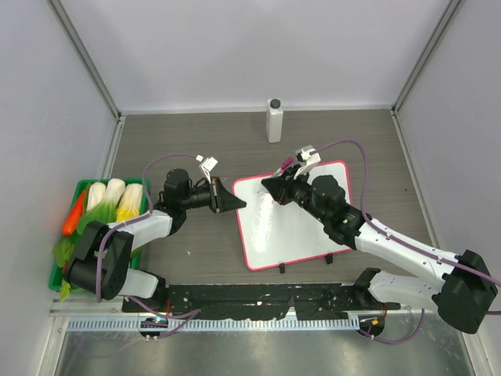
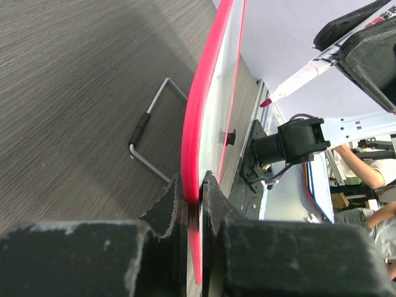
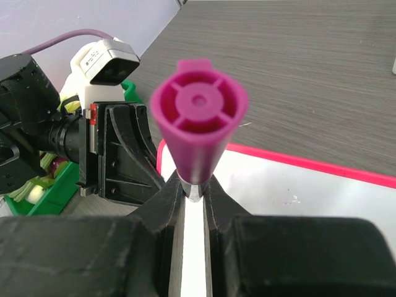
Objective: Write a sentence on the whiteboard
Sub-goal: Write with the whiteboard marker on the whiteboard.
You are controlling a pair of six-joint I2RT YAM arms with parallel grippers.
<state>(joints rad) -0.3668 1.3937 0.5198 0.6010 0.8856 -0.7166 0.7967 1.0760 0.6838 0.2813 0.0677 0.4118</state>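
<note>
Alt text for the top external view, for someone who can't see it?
From above, the left gripper clamps the left edge of a pink-framed whiteboard while the right gripper holds a marker over its upper left area. A green tray of vegetables sits at the left of the table, and a white bottle stands at the back.
</note>
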